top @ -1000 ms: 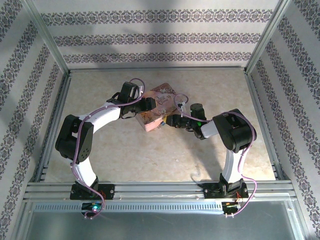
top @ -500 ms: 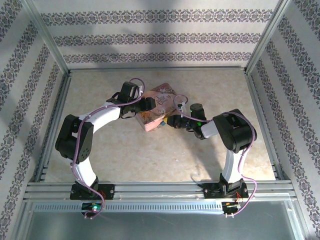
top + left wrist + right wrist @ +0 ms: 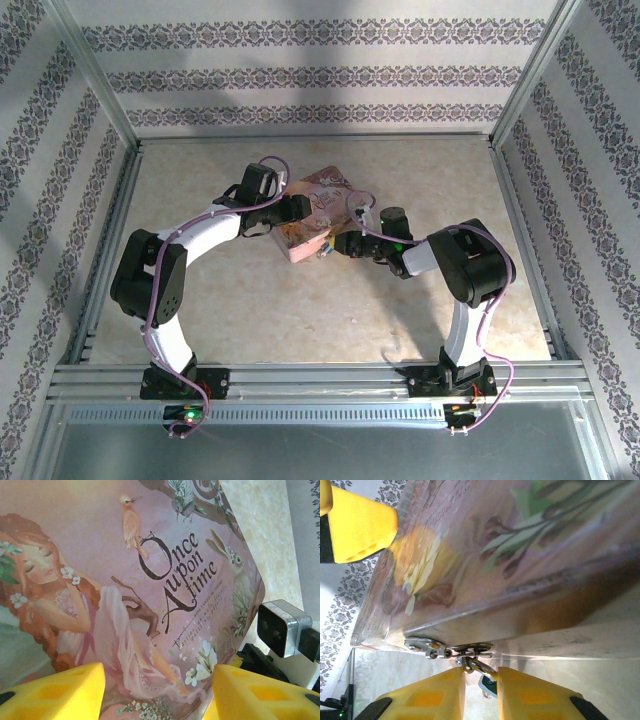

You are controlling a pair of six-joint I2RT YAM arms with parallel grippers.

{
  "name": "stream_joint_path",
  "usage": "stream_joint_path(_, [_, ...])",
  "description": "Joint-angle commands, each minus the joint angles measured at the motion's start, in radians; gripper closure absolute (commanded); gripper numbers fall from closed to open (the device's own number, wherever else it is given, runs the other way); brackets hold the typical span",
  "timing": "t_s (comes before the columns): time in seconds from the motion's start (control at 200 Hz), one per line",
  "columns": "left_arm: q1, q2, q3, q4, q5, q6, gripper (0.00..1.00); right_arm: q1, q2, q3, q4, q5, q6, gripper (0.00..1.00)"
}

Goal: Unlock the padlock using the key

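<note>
Tiny silvery metal padlock with a bluish end (image 3: 489, 686) hangs from the hasp (image 3: 425, 644) of the pink floral box (image 3: 520, 555), between the nearly closed right claw (image 3: 481, 675), whose grip cannot be told, while the left claw (image 3: 157, 680) is part open over the box; this looks like the steadying step, and next the thin key must meet the keyhole.

Striped patterned walls (image 3: 320, 75), beige table (image 3: 300, 310)

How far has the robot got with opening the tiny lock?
Nothing unlocked yet: the padlock still hangs from the clasp of the pink box. In hand: left gripper empty over the box, right gripper fingers flank the padlock. Left: fitting and turning the key.
</note>
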Motion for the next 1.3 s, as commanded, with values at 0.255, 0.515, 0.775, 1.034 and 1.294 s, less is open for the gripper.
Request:
stream_joint_path(0.255, [0.004,0.025,-0.008,-0.095,-0.01,0.005,0.41,0.007,0.012,0.008,0.012,0.031,0.019,0.86])
stream_joint_path(0.515, [0.003,0.022,-0.011,-0.101,-0.017,0.01,0.41,-0.007,-0.021,-0.028,0.012,0.076,0.028,0.97])
stream_joint_path(0.775, [0.004,0.022,-0.019,-0.1,-0.018,0.008,0.41,-0.02,-0.044,-0.051,0.046,0.114,0.119,1.0])
stream_joint_path(1.034, [0.002,0.013,-0.055,-0.068,-0.015,-0.027,0.41,-0.016,-0.027,-0.097,0.152,0.193,0.388,1.0])
stream_joint_path(1.294, [0.0,0.012,-0.065,-0.065,-0.015,-0.032,0.41,0.008,0.017,-0.129,0.272,0.265,0.573,1.0])
